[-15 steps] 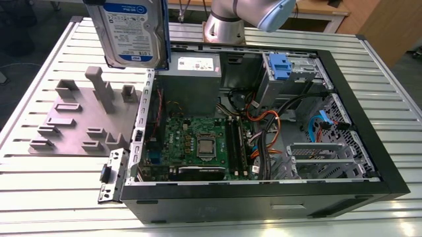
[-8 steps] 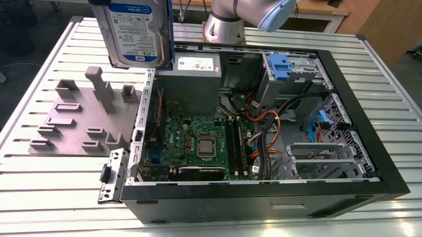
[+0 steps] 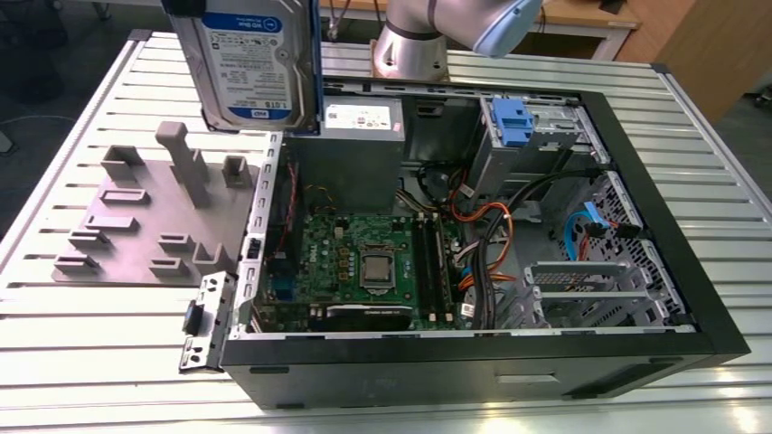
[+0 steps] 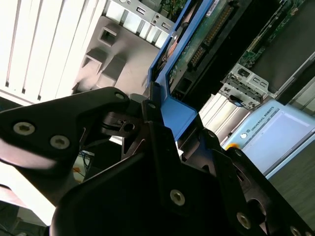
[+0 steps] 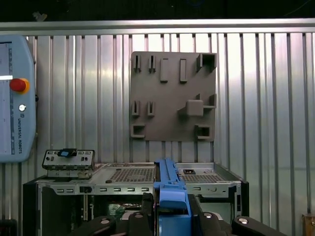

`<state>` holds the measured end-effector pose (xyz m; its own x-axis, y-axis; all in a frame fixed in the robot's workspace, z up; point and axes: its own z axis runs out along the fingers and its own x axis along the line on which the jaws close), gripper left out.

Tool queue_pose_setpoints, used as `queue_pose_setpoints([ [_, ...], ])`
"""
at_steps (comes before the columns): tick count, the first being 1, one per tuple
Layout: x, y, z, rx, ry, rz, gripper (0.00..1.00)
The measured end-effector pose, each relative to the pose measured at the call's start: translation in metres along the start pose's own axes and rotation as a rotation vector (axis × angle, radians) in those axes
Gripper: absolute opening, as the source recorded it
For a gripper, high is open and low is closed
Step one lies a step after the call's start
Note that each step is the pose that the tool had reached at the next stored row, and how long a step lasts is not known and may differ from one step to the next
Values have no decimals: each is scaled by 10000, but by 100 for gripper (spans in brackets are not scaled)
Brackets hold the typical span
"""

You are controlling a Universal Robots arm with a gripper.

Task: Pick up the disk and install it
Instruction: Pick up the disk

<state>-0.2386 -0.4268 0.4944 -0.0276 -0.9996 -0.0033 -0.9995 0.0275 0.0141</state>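
The disk (image 3: pixel 248 63) hangs upright in the air above the table in the exterior view, its blue-and-white label facing the camera, over the gap between the grey fixture plate (image 3: pixel 157 217) and the open computer case (image 3: pixel 483 226). In both wrist views my gripper (image 5: pixel 171 211) (image 4: pixel 165 123) is shut on the disk's blue plastic frame (image 5: pixel 170 189) (image 4: pixel 178 114), with black fingers (image 5: pixel 146 206) on either side of it. The second wrist view shows the disk's green circuit-board side (image 4: pixel 206 37).
The case lies open on the slatted metal table (image 3: pixel 108 362), with motherboard, cables and a grey power supply (image 3: pixel 356 117) inside. A blue clip piece (image 3: pixel 513 122) sits in the drive bay at the case's far right. The arm's base (image 3: pixel 410 45) stands behind the case. A teach pendant (image 5: pixel 15 98) lies nearby.
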Motion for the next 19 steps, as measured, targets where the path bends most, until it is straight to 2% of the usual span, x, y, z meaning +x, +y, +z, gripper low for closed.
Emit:
queue_pose_setpoints([
  [4,41,-18,0,0,-1,0,36],
  [13,40,-104,-2,-1,1,0,36],
  [19,39,-136,-2,0,1,0,36],
])
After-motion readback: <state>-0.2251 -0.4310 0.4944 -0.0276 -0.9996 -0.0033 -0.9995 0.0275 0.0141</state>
